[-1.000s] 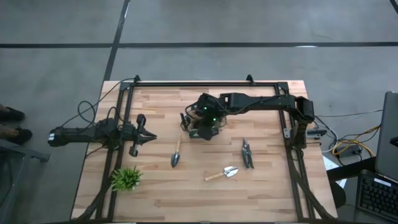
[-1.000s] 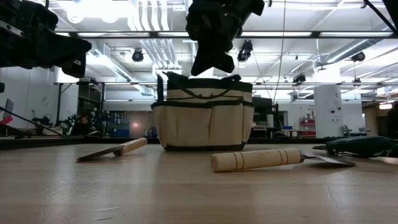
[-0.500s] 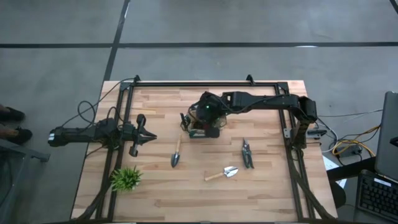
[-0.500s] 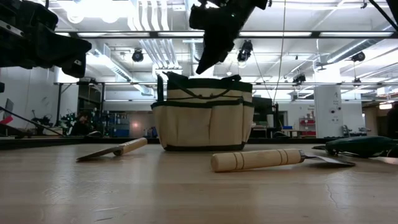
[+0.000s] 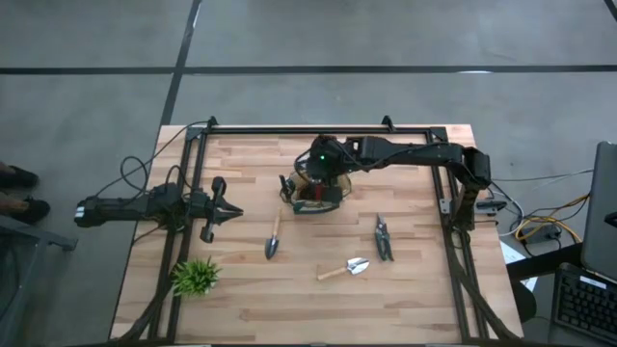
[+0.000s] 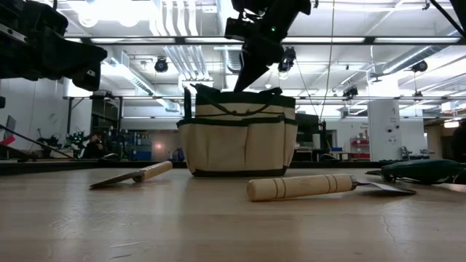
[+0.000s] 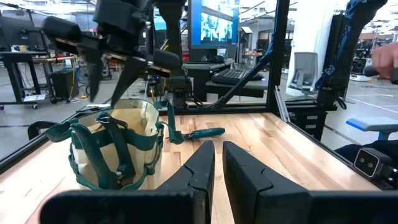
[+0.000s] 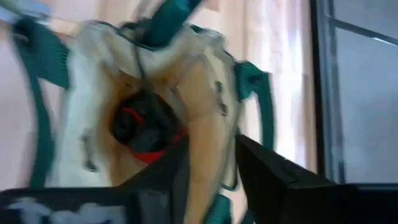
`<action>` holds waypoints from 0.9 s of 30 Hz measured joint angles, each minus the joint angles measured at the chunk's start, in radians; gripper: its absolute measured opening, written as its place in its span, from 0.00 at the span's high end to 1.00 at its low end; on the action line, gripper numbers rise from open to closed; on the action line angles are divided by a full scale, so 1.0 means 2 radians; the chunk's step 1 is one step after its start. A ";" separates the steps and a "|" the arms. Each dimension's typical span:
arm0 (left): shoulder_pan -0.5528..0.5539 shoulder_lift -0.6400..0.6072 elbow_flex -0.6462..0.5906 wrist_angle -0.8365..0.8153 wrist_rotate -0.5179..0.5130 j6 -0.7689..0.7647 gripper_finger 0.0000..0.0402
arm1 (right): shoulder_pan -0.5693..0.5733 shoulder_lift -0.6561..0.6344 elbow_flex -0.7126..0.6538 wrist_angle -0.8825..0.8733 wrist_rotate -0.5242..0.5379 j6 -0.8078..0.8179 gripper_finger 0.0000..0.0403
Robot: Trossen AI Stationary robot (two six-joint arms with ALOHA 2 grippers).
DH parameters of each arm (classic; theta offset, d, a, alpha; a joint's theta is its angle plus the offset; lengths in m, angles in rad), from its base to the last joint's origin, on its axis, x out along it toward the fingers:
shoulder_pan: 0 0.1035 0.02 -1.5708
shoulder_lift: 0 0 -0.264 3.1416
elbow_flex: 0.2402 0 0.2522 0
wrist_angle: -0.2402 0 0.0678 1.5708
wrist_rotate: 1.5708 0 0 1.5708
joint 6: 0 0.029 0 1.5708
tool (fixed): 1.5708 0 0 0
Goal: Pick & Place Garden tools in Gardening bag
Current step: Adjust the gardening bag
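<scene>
The left gripper (image 5: 229, 214) waits at the table's left edge, jaws together. Just right of it lies one wooden-handled metal trowel (image 5: 274, 238). At centre, the right gripper (image 5: 321, 173) is just over the small tan canvas gardening bag (image 5: 310, 196), jaws now parted and empty (the red rounded tool (image 8: 146, 127) sits inside). Another trowel (image 5: 345, 269) and dark-handled shears (image 5: 383, 238) remain on the table.

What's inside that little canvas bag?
A red rounded tool with a black end lies inside the bag. Anything deeper is hidden by its walls.
</scene>
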 joint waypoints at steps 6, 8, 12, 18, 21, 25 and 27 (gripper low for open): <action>0.000 0.000 0.000 0.000 0.000 0.000 0.91 | -0.017 0.000 0.000 0.002 0.002 0.000 0.57; 0.000 0.000 0.000 0.000 0.000 0.000 0.91 | -0.020 0.000 0.000 0.009 -0.021 -0.001 0.56; 0.000 0.000 0.000 0.000 0.000 0.000 0.91 | -0.020 0.000 -0.001 0.022 -0.035 -0.003 0.56; 0.000 0.000 0.000 0.000 0.000 0.000 0.91 | -0.023 0.003 -0.007 0.030 -0.034 0.008 0.56; 0.000 0.000 0.000 0.000 0.000 0.000 0.91 | -0.027 0.013 -0.008 0.029 -0.034 0.010 0.57; 0.000 0.000 0.000 0.000 0.000 0.000 0.91 | -0.030 0.025 -0.008 0.038 -0.034 0.015 0.58; 0.000 0.000 0.000 0.000 0.000 0.000 0.91 | -0.030 0.026 -0.008 0.038 -0.034 0.014 0.59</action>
